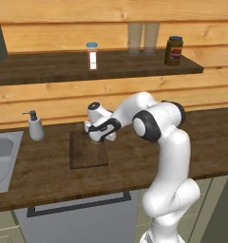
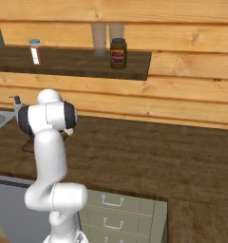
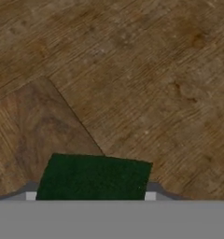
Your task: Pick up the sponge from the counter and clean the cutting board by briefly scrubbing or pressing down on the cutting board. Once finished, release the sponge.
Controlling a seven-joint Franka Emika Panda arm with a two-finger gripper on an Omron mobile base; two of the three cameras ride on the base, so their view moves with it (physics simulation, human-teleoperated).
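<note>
The cutting board lies flat on the counter, to the right of the sink. My gripper points down over the board's far right part. In the hand view the sponge shows its dark green top between my two fingertips, with my gripper shut on it. There the sponge sits over the board's edge: the darker board spreads to its left and the lighter counter to its right. Whether the sponge touches the board I cannot tell.
A soap dispenser stands by the grey sink left of the board. The wall shelf above holds a small bottle, two glasses and a dark jar. Drawers sit below the counter.
</note>
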